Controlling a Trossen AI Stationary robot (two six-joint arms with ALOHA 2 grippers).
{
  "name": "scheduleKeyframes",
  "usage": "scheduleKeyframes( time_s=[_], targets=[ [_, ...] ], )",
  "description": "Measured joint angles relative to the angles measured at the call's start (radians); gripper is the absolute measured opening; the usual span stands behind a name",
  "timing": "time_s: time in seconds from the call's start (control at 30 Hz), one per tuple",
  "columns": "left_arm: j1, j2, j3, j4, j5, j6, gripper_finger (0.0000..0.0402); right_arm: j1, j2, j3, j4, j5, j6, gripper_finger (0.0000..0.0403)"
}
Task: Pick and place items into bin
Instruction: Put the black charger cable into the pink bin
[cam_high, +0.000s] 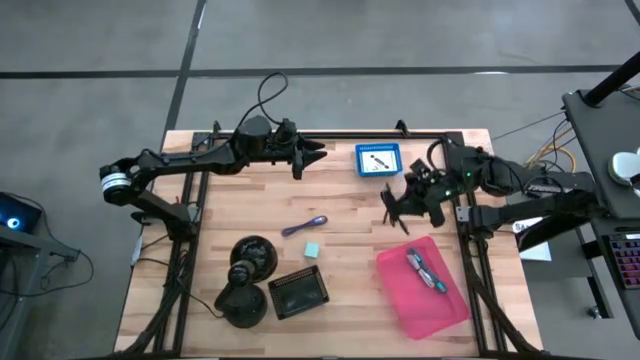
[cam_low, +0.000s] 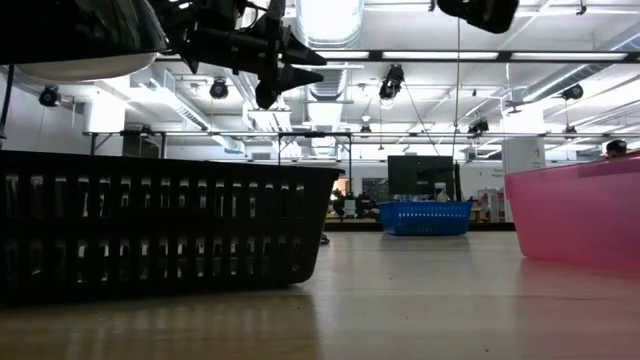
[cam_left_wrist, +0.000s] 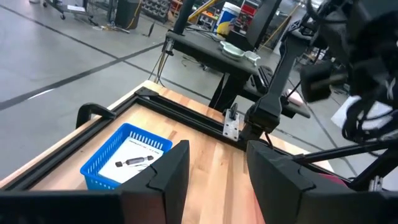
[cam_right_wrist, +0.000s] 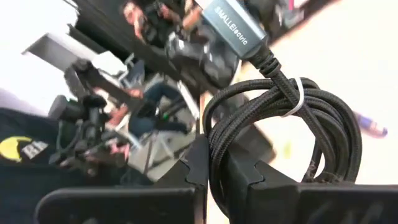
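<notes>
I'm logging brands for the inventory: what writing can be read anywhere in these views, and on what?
"SMALLElectric": on the grey plug of the coiled black cable, which the right gripper holds.
White packet in the blue basket: dark marks, too small to read.
"Rh": on the dark blue cloth.
Nothing else is legible.

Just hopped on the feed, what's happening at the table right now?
The right gripper is shut on the coiled black cable, held in the air between the blue basket and the pink bin. The pink bin already holds the teal-handled tool. The left gripper hangs open near the blue basket, holding nothing. The purple pen and pale teal cube lie on the table.
</notes>
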Motion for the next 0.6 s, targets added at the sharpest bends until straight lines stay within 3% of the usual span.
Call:
scheduleKeyframes(
  time_s=[0.4, 0.6],
  targets=[
    [0.000, 0.000, 0.000, 0.001, 0.000, 0.001, 0.0144, 0.196, 0.013, 0.000, -0.295, 0.006, 0.278, 0.0013],
    [0.000, 0.000, 0.000, 0.001, 0.000, 0.001, 0.0144, 0.265, 0.014, 0.000, -0.394, 0.061, 0.368, 0.0013]
  ],
)
